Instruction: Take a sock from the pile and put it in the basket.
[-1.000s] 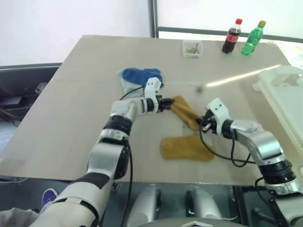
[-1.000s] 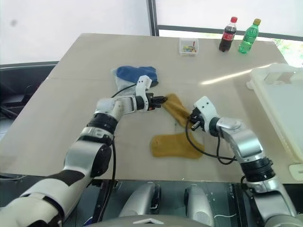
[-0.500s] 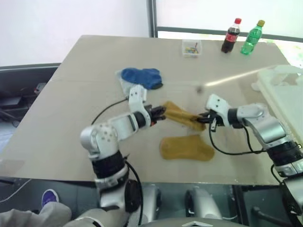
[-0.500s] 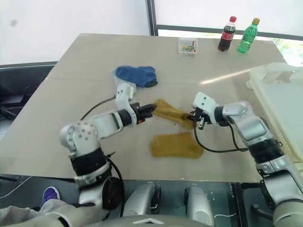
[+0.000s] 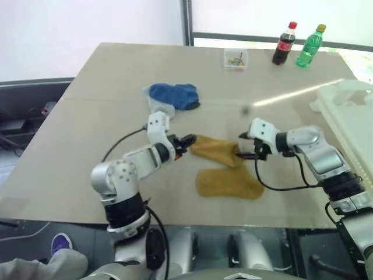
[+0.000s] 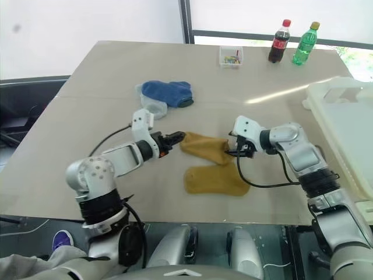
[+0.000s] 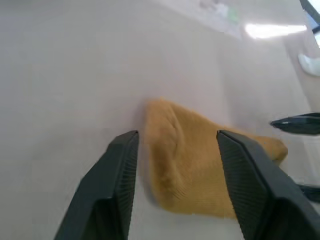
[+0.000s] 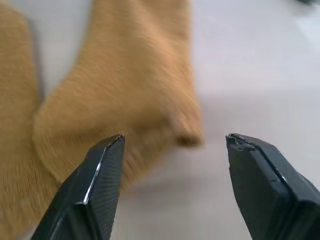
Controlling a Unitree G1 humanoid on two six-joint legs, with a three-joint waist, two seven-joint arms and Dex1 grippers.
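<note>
Beige worktop [image 5: 87,128] is being seen under bright window light, with two bottles [image 5: 296,45] and a small clear box [image 5: 236,59] standing at its far edge. The head views are showing what the wrist views are not: the pile [image 5: 172,97] of blue and pale socks lying far of centre, and the white basket [image 5: 349,119] standing at the robot's right edge, well apart from the pile.

Two mustard socks are lying apart from the pile. The upper sock [image 5: 214,150] is lying flat between the two grippers, its long axis running left to right and sloping slightly nearer toward the right. The lower sock [image 5: 228,183] is lying just nearer, touching it.

The left gripper [image 5: 187,141] is being pointed right along the worktop, elbow bent outward; in the left wrist view its fingers [image 7: 115,195] are standing spread, the sock end just beyond them, nothing being pinched. The right gripper [image 5: 247,146] is being pointed left toward the sock's other end; in its wrist view the fingers [image 8: 95,190] are spread wide above the sock's edge, gripping nothing.
</note>
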